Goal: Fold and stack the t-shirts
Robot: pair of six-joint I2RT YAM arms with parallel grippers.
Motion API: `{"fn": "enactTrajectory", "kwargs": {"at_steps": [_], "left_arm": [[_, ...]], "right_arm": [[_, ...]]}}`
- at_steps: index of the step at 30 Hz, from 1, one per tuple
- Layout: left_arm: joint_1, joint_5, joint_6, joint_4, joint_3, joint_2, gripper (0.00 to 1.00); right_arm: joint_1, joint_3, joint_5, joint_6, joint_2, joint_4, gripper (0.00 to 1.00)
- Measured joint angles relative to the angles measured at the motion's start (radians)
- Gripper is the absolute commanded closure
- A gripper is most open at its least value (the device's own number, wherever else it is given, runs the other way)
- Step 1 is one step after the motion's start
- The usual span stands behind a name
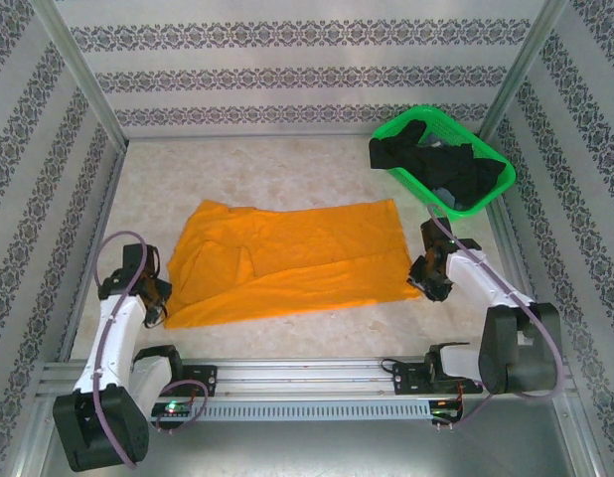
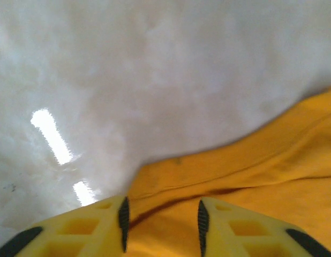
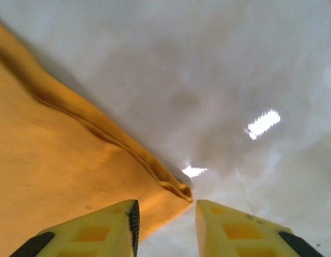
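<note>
Orange t-shirt (image 1: 287, 260) mid-frame, prob. half-folded; black t-shirts (image 1: 441, 164) in basket (image 1: 502, 172) upper right, none stacked. My left pincer (image 2: 163, 219) & right pincer (image 3: 165, 219) both apart.

Top cam: high at the near side, angled down and forward over the whole table (image 1: 287, 169). Wrist cams: low, close to the surface, looking forward-down. All three share the orange t-shirt (image 1: 287, 263), at its near corners.

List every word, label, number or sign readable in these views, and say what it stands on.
None can be read. The mustard-orange cloth t-shirt, the green plastic mesh basket and the pale table bear no lettering. The patterned wall bands are ornament, not letters.
</note>
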Motion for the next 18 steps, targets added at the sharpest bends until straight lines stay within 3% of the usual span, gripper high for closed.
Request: {"fn": "enactTrajectory", "kwargs": {"at_steps": [4,9,18], "left_arm": [[0.000,0.014,0.073,0.052,0.178,0.111,0.52],[0.000,0.143,0.167,0.271,0.307,0.357,0.47],[-0.009,0.375,0.299,0.557,0.624,0.920,0.44]], "right_arm": [[0.023,0.097,0.002,-0.065,-0.009,0.056,0.67],[0.091,0.246,-0.030,-0.156,0.113,0.169,0.65],[0.135,0.578,-0.061,-0.251,0.521,0.262,0.62]]}}
